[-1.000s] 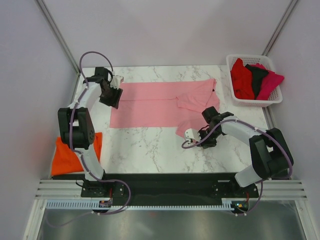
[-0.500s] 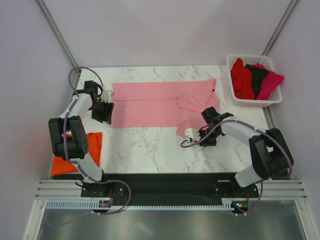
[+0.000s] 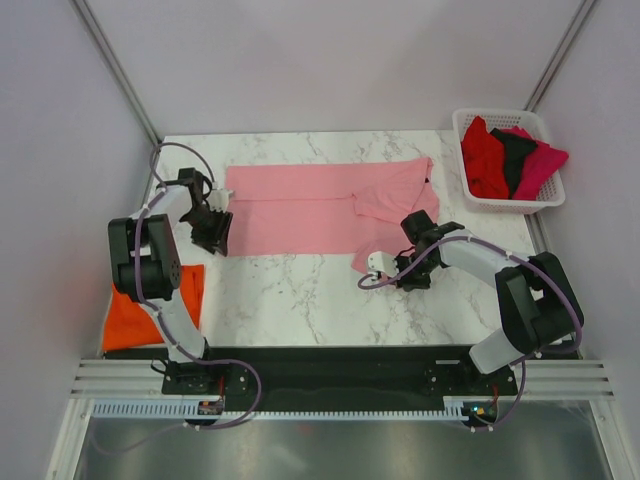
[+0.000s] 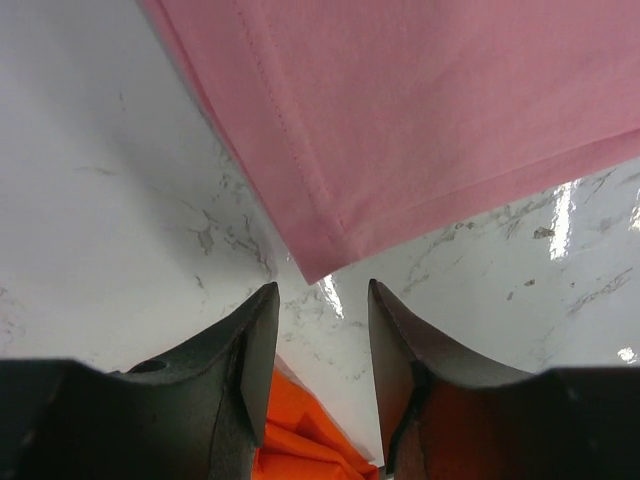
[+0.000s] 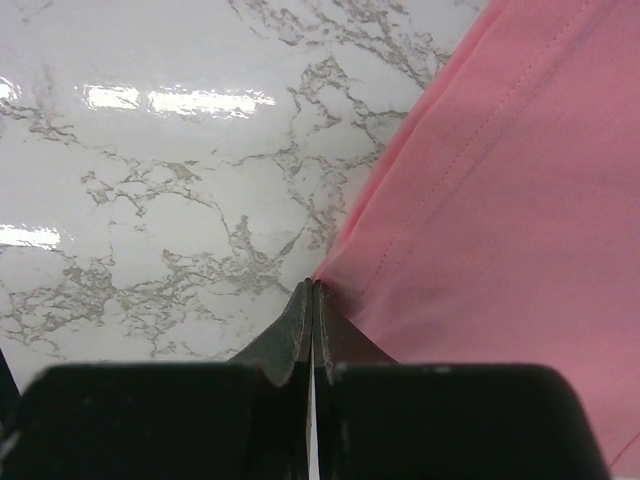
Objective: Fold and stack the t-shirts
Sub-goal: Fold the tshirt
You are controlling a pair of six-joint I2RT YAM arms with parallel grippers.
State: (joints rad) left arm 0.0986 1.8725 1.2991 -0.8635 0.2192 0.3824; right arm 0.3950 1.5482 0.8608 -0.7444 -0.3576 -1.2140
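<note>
A pink t-shirt (image 3: 300, 205) lies spread flat across the upper middle of the marble counter (image 3: 300, 300) as two robot arms take up positions along its lower edge, apparently ahead of a first fold. At the left of the frame, the left fingers (image 3: 216, 235) stand apart over bare marble just short of the shirt's lower left hem corner. In the wrist view that corner points toward the gap between them and touches neither, which reads as a line-up for a pinch not yet made. At the garment's lower right, the right fingers (image 5: 313, 325) are pressed together at the tip of a cloth corner near the sleeve. They appear to have nipped it, though how much fabric is caught cannot be made out. A hold on both corners of the same edge would let the arms carry that edge up and over the shirt's body. Open marble runs below the garment, giving both arms room, while its upper hem sits near the counter's far edge. An orange t-shirt (image 3: 140, 310) lies at the counter's lower left edge, beside the left arm, likely the start of the stack. A white basket (image 3: 505, 205) at upper right, well apart from the fold, holds the red t-shirt (image 3: 483, 160), black t-shirt (image 3: 515, 155) and magenta t-shirt (image 3: 542, 165).
</note>
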